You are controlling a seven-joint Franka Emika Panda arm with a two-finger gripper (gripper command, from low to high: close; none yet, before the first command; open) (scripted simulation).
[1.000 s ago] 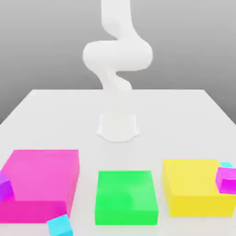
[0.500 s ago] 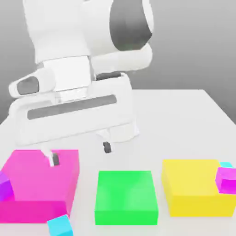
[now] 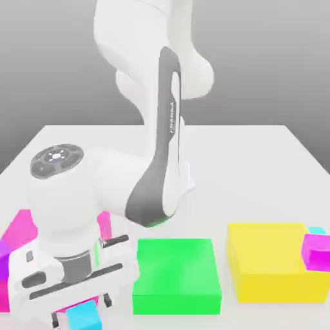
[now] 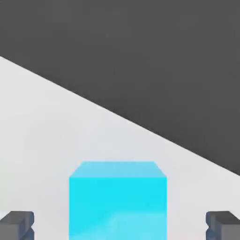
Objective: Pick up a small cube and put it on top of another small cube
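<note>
A white robot arm (image 3: 148,97) with grey panels is seen over a pale white table (image 3: 258,167). A cyan small cube (image 4: 117,201) is shown between dark grey fingertips (image 4: 18,224). Large pink (image 3: 19,225), green (image 3: 175,274) and yellow (image 3: 274,261) blocks are seen, and a magenta cube (image 3: 317,250), with what may be another cyan cube (image 3: 316,230) behind.

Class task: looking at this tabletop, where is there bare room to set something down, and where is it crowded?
Free: the white table behind the yellow block, toward the far edge. Crowded: the near edge, with pink block, green block, yellow block, small cubes and the gripper over the cyan cube.
</note>
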